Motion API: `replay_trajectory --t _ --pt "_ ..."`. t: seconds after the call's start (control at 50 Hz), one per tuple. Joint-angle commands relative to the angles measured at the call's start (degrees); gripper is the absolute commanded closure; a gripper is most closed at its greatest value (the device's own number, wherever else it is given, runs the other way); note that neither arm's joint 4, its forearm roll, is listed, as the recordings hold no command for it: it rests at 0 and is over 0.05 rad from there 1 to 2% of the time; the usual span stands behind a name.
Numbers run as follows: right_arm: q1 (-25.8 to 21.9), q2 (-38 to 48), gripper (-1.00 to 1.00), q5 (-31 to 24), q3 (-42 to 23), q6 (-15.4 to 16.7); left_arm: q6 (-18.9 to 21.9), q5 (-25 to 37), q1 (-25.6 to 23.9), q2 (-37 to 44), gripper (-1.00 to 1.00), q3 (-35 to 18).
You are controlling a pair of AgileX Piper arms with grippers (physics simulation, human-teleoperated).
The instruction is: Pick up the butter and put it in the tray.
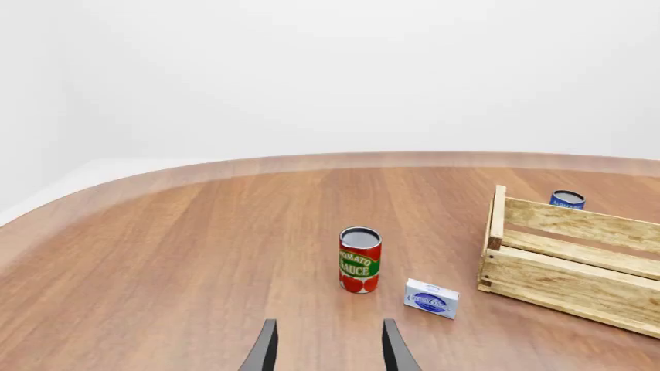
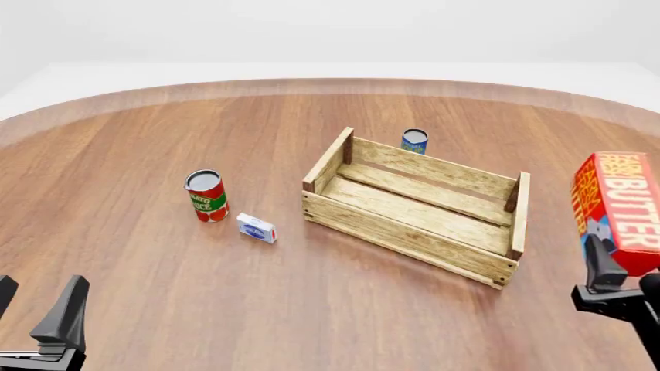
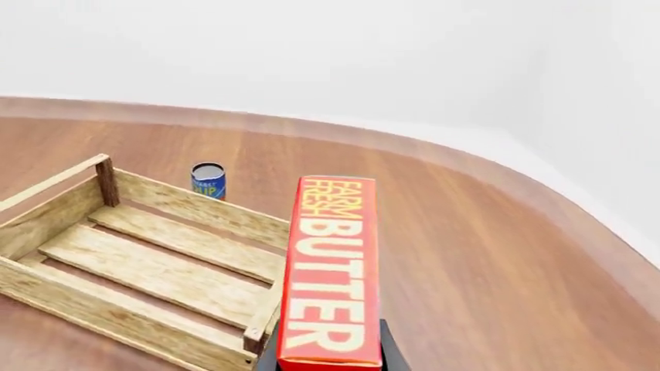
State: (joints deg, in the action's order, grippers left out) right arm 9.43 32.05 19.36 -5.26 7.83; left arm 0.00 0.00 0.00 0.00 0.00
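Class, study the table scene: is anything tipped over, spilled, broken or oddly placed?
Nothing looks damaged or spilled. The tomato sauce can and blue can stand upright. The tray sits skewed to the table edge. Only the butter is off the table, held upright in the right gripper.

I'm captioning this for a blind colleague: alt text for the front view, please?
The right gripper holds the red butter carton upright, right of the empty wooden tray. A tomato sauce can and small white box sit left; the left gripper waits open.
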Motion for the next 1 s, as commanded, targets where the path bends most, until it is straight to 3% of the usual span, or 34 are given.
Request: replay_trajectory --t 0.02,0.34,0.58,1.0 --pt "-3.3 -6.3 1.00 -9.1 -5.9 0.3 0.0 0.0 0.0 0.0 -1.00 0.0" --pt "-7.9 -3.9 1.00 -14.8 -13.3 2.4 0.0 0.0 0.0 0.0 -1.00 0.0" --pt "-12.4 0.5 1.00 -15.2 -17.4 3.0 0.0 0.0 0.0 0.0 -1.00 0.0" --pt "-17.0 14.6 1.00 -4.2 -19.7 1.6 0.0 0.0 0.0 0.0 -1.00 0.0"
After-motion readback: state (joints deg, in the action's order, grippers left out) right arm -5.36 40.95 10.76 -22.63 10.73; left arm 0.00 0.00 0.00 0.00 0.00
